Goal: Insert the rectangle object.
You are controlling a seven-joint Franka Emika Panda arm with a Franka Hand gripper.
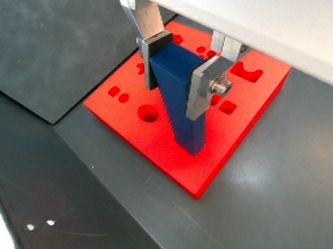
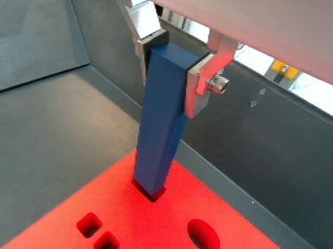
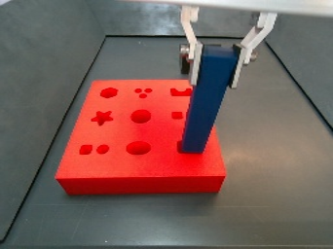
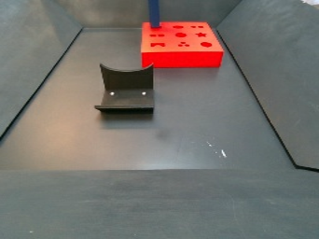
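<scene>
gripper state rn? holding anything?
Gripper: closed on the top of the blue rectangle object, held upright above the red block, with its lower end at a hole near the block's edge.

The rectangle object (image 3: 207,97) was plain deep blue, standing against the bright red block (image 3: 139,146), whose cut-out shapes showed as darker red. The gripper (image 1: 182,60), clasping the bar's upper end above the block, had silver plates with dark pads. The floor (image 4: 174,140) was matt dark grey, like the notched block (image 4: 125,90).
</scene>
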